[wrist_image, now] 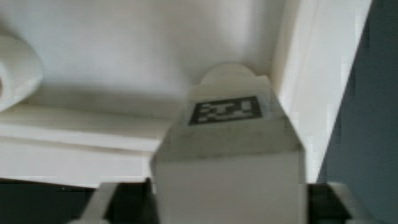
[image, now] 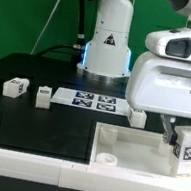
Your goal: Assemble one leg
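Over a black table before a green wall, the tool grips the leg.

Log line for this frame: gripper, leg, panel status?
gripper: shut on the leg | the leg: upright, on white panel, exterior view's right | seated: cannot tell | loose leg: on table, exterior view's left

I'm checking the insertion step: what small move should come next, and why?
Probably turn the leg to screw it into the panel. The tool is shut on the leg, which stands on the panel's corner on the exterior view's right, not yet seated.
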Available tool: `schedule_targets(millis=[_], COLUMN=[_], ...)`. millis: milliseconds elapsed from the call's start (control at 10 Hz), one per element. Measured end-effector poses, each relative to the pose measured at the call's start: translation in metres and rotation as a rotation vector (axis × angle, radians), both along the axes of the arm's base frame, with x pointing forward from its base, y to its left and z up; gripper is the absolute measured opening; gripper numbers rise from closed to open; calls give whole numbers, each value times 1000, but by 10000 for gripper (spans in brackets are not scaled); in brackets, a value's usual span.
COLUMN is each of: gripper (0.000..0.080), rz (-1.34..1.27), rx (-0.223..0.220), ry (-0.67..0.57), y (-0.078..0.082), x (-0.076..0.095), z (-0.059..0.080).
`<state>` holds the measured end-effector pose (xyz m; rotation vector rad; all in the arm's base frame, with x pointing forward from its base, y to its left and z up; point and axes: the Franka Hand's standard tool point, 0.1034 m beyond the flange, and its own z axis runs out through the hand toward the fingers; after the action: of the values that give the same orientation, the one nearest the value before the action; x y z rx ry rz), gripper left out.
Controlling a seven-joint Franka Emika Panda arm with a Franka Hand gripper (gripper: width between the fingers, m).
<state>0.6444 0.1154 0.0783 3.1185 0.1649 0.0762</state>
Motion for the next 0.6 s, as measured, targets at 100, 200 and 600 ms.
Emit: schedule_targets(millis=[100, 200, 600], gripper=[289, 289, 289], rz=[-27, -130, -678], rx=[3, 8, 55], ry=[0, 0, 6], y=[0, 1, -2], x=[0, 0, 0], z=[0, -1, -4])
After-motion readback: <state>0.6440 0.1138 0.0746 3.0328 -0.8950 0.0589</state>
